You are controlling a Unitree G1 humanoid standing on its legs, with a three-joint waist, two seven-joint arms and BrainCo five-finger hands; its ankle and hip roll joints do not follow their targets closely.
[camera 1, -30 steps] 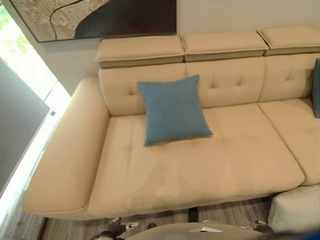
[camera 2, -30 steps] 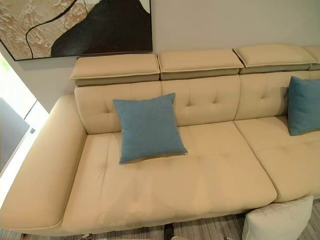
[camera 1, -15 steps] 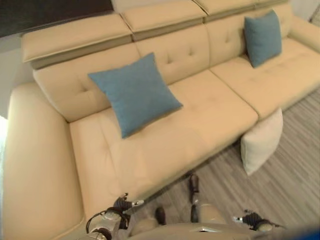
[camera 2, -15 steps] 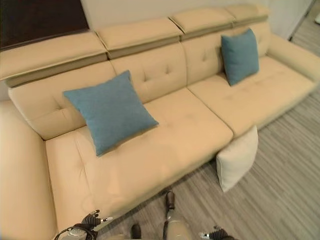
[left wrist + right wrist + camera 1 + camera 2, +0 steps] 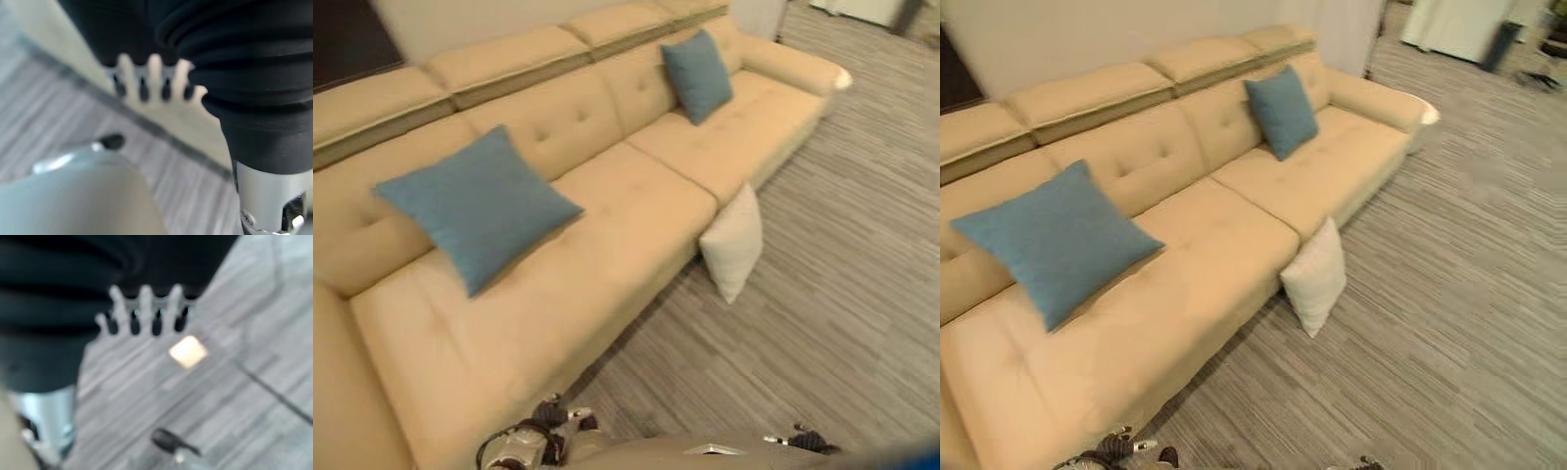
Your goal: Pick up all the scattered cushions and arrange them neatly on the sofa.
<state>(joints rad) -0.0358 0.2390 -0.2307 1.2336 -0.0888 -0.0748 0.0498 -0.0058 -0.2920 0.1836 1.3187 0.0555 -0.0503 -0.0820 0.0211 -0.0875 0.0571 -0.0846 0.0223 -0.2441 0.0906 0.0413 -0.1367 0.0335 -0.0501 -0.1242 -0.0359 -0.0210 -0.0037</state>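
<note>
While my left hand (image 5: 146, 73) hung w/ fingers straight and relaxed, holding nothing, over the floor (image 5: 842, 255) by the sofa's front edge, my right hand (image 5: 142, 308) hung likewise released over bare floor. One white cushion (image 5: 732, 243) stood on the floor, leaning against the sofa (image 5: 607, 225) front at approx. 3 o'clock of centre. Near blue cushion (image 5: 475, 206) leaned on the backrest at 9 o'clock; far blue cushion (image 5: 697, 74) leaned on it at 12 o'clock.

two cushions (image 5: 475, 206) (image 5: 697, 73) on sofa (image 5: 636, 196), third cushion (image 5: 732, 243) on floor (image 5: 822, 294) against its front
</note>
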